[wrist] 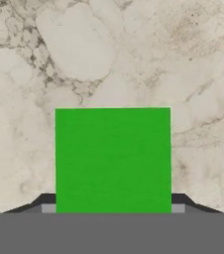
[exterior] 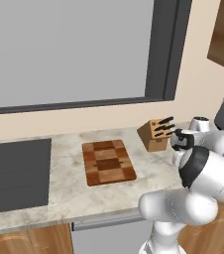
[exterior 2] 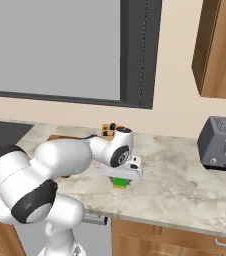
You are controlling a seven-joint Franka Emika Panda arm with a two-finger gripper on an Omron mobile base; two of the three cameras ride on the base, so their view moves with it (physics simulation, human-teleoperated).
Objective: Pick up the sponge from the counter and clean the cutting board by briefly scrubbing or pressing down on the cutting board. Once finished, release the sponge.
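Note:
The sponge (wrist: pixel 113 158), a bright green block, lies on the marbled counter (wrist: pixel 109 54) with a dark fingertip (wrist: pixel 47 200) pressed against each side. My gripper (wrist: pixel 113 203) is shut on it. From the right base view the gripper (exterior 2: pixel 121 179) points straight down at the counter's (exterior 2: pixel 175 185) front part, the sponge (exterior 2: pixel 119 183) showing green over yellow under it. The checkered wooden cutting board (exterior: pixel 108 161) lies flat on the counter (exterior: pixel 64 193), well left of the hand. A corner of the cutting board (exterior 2: pixel 60 137) peeks out behind the arm.
A tan knife block (exterior: pixel 156 133) with black handles stands right of the board, close behind the hand. A grey toaster (exterior 2: pixel 223 144) sits at the far right. The dark cooktop (exterior: pixel 15 173) lies left of the board. A window runs along the wall behind.

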